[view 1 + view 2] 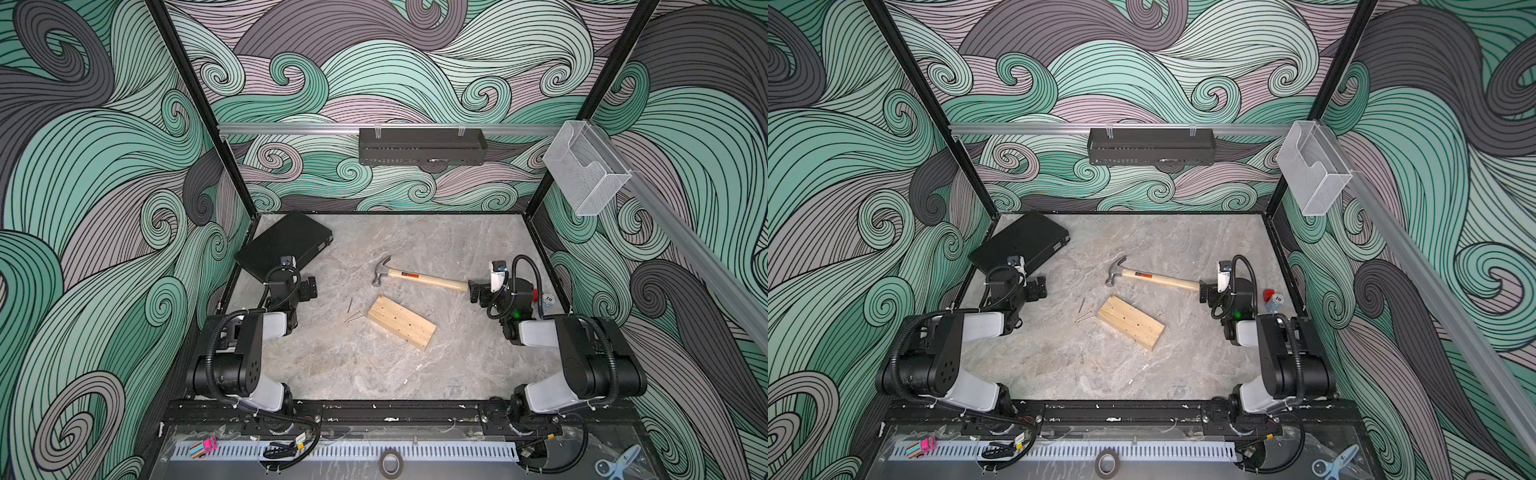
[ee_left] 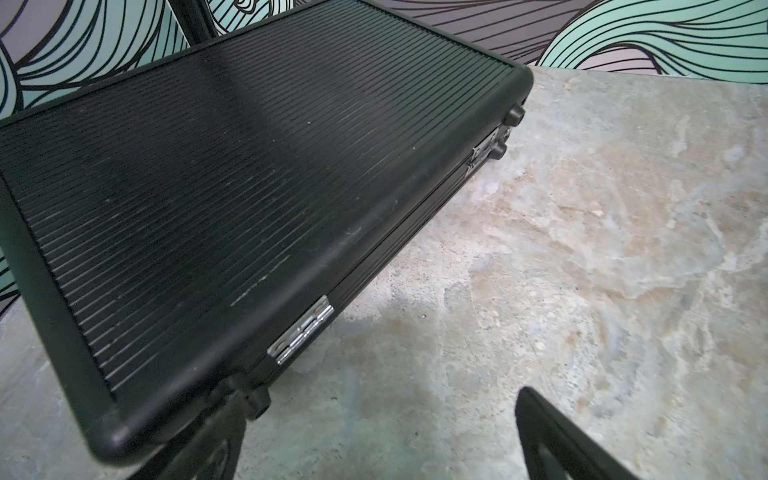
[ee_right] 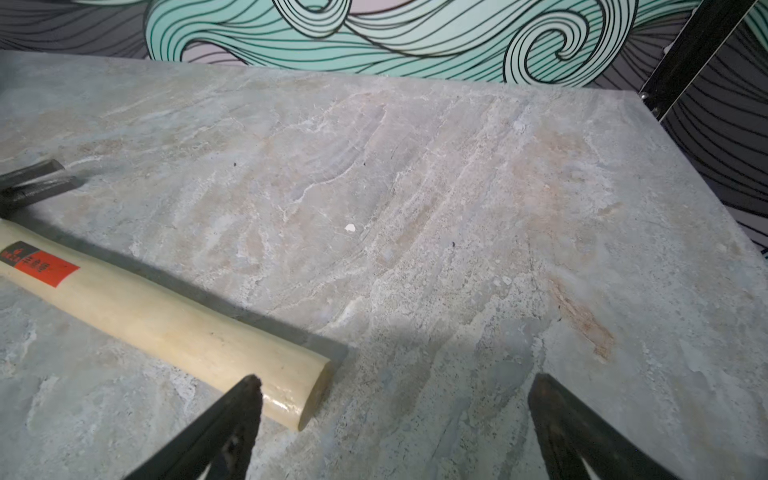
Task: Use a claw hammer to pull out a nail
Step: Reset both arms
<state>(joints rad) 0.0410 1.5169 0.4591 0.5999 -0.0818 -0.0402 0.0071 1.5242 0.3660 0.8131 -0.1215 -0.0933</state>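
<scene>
**A:** Right gripper (image 3: 395, 382) first: its jaws are spread wide and there's nothing clamped between them.

**B:** And the claw hammer (image 3: 166, 316)?

**A:** It's lying flat on the marble-look table (image 1: 374, 370), in the right half. The butt of its pale handle sits right at one of that gripper's fingers (image 3: 245, 399) and pokes partly into the gap, but it isn't gripped. The steel head points off toward the table's middle, with the claw curving toward the back wall.

**B:** Over to the left gripper (image 1: 309, 289)!

**A:** That one's wide open too, and empty. It's low down, just beside the near corner of a ribbed black case (image 2: 249, 187) that sits in the far left corner of the table.

**B:** What's in the centre?

**A:** There's a wood block (image 1: 401, 322) lying flat, nearer to us than the hammer and apart from it, with small dark holes in its top face. A few loose nails (image 1: 354, 318) lie on the table just beside its left end.
</scene>
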